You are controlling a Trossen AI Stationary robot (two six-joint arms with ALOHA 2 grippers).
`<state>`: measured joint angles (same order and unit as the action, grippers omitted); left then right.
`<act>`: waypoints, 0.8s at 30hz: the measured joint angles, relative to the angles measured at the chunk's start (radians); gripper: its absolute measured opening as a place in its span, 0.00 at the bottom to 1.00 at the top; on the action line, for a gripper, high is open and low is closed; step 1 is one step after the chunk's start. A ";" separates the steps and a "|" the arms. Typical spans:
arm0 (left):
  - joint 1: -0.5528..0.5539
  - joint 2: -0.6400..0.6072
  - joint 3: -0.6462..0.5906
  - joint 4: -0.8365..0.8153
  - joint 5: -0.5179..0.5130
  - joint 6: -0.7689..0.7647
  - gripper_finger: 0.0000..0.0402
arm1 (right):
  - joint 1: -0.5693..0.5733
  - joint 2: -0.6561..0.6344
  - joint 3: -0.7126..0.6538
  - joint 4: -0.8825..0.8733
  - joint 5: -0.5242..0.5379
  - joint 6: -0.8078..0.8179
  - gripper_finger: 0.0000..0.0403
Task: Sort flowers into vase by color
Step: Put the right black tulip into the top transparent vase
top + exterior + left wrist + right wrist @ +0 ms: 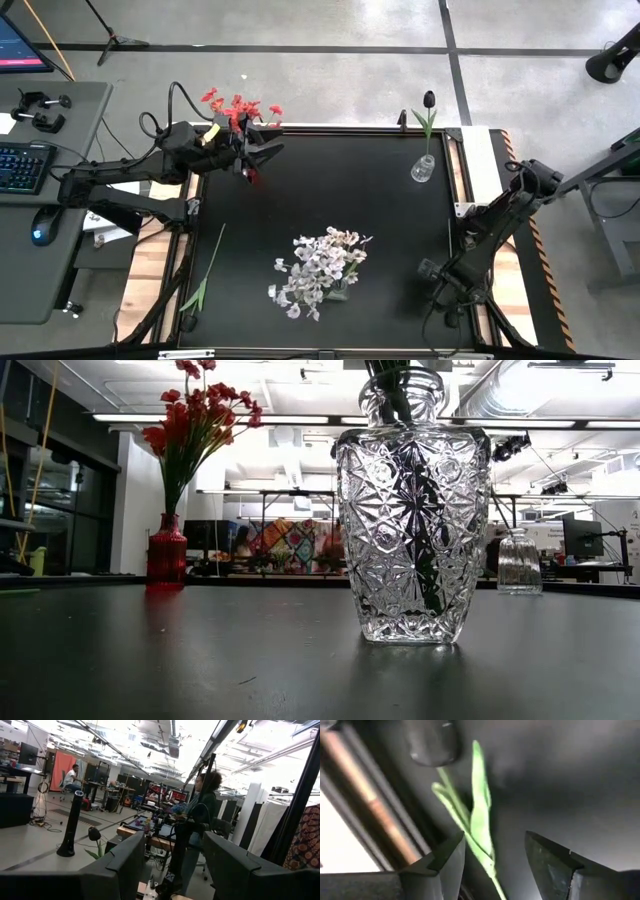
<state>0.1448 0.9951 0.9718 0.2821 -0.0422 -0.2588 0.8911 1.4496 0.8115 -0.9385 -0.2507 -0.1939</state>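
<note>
Red flowers [240, 108] stand in a red vase [167, 552] at the table's far left. White flowers [320, 268] fill a cut-glass vase [413, 510] at the middle. One dark tulip [429, 99] stands in a small clear vase [423, 168] at the far right. Another dark-headed flower [431, 742] lies on the table, and its green stem and leaves [479, 827] run between the open fingers of my right gripper [495, 855], which is low at the near right [437, 272]. My left gripper [262, 155] is open and empty beside the red flowers.
A loose green stem [206, 268] lies on the table near the left edge. The table's right rail [365, 805] runs close beside my right gripper. A desk with a keyboard [22, 165] stands off the table's left. People [202, 815] are in the room beyond.
</note>
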 joint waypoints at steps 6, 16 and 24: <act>0.000 0.000 0.000 -0.012 0.000 0.000 0.47 | 0.000 0.002 -0.039 0.012 -0.147 -0.048 0.49; 0.000 0.000 0.000 -0.039 0.000 0.000 0.47 | -0.007 0.148 -0.037 0.042 -0.185 -0.079 0.49; 0.000 0.000 0.000 -0.039 0.000 0.000 0.47 | -0.041 0.169 -0.031 0.093 -0.141 -0.110 0.41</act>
<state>0.1448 0.9947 0.9718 0.2433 -0.0418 -0.2588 0.8499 1.6186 0.7808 -0.8456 -0.3921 -0.3035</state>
